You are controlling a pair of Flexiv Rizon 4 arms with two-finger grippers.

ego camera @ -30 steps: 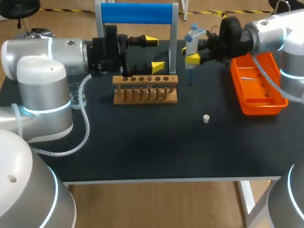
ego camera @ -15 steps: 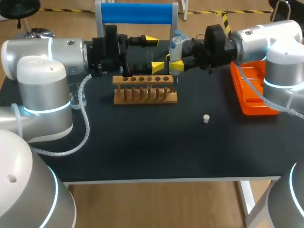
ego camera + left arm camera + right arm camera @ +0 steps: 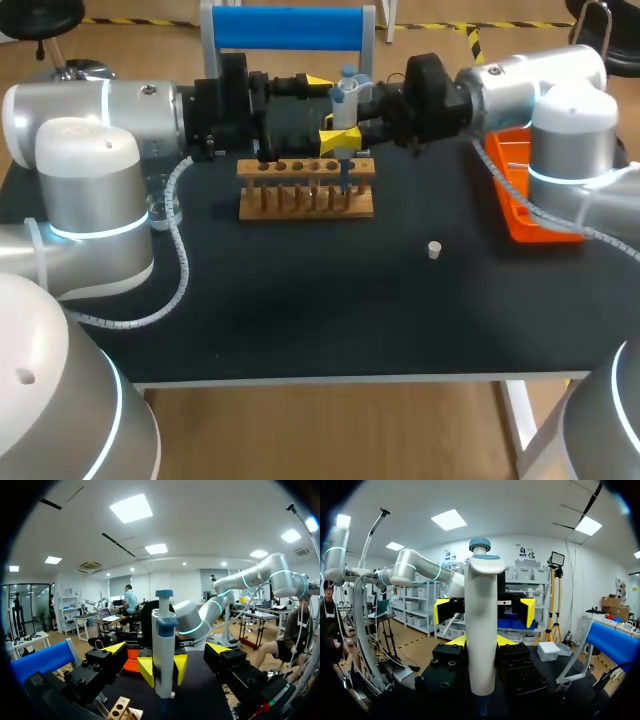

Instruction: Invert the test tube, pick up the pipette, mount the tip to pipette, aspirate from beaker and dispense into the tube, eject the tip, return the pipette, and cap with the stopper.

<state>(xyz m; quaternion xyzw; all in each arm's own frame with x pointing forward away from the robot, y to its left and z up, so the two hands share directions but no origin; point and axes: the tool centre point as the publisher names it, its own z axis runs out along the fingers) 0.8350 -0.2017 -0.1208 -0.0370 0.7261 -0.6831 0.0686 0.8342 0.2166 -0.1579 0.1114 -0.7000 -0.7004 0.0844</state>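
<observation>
The right jaws are clenched on the pipette [image 3: 345, 95], held upright near the bench's [image 3: 300, 310] far edge. Its lower end hangs in the air, higher and nearer to me than the wooden test tube rack [image 3: 290, 190]. The left jaws stand released, with the pipette between their 2 fingers, untouched. I judge this the handover of the pipette from the right jaws to the left. Ejecting the tip, returning the pipette and capping are left to do, since the stopper [image 3: 434, 249] lies loose toward the bench's middle.
</observation>
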